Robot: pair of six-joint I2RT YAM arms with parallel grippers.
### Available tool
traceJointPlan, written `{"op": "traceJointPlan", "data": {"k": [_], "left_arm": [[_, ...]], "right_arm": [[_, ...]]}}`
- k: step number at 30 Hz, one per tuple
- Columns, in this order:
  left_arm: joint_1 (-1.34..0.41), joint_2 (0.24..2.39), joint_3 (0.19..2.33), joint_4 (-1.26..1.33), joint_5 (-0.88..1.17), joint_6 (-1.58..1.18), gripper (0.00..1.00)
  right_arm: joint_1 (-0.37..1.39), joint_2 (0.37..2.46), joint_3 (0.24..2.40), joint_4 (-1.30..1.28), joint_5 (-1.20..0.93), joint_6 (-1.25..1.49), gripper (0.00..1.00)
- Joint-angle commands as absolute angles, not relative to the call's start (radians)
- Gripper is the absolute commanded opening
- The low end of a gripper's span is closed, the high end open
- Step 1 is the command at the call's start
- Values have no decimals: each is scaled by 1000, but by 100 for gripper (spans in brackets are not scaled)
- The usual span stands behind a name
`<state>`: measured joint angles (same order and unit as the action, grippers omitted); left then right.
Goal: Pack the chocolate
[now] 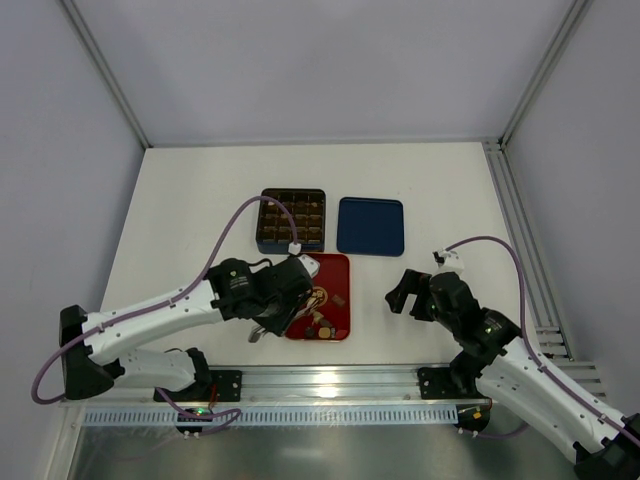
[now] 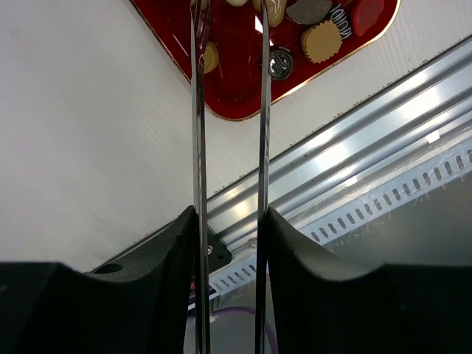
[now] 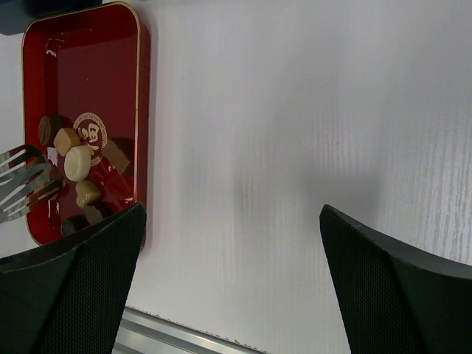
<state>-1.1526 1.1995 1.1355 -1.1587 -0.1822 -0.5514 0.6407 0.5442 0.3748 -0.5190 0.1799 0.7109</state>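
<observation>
Chocolates [image 1: 318,322] lie in a loose cluster at the near end of the red tray [image 1: 335,275], the end closest to the arms. The pieces are mixed: a tan fluted round [image 2: 321,40], a cream piece [image 3: 77,162], and some dark ones. All are loose on the tray floor.

The tray sits mid-table with a round gold logo in its middle. Its far half is bare.

The left gripper [image 2: 230,221] is over the tray's left edge, clamped on metal tongs [image 2: 197,147]. The black fingers press the two thin blades from outside. The blades run out over the tray's near corner into the cluster, with a gap between them. The tips are cut off in the left wrist view. The right wrist view shows them [image 3: 26,181] spread at the tray's left side, just beside the pieces. Cannot tell if they touch any piece.

The right gripper [image 1: 400,295] hangs over bare table [image 1: 200,200] to the right of the tray. Its jaws are wide apart and hold nothing.

A brown box with square cells [image 1: 293,220] sits just beyond the red tray. A flat blue tray [image 1: 370,225] sits beside the box on its right. A metal rail [image 1: 330,380] runs along the near table edge.
</observation>
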Motion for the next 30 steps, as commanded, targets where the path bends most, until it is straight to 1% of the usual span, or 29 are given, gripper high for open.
{"op": "traceJointPlan", "data": {"k": [1,22,30], "left_arm": [[-1158,1213,1138,-1117,-178,-558,40],[-1158,1304,1146,-1080,-221,-540,39],[-1158,1302,1146,-1097,-247,-535,39]], "right_arm": [[644,526,377,-499,192,713,100],[644,518,382,-509,195,713,100],[644,518,379,-508,192,713,100]]}}
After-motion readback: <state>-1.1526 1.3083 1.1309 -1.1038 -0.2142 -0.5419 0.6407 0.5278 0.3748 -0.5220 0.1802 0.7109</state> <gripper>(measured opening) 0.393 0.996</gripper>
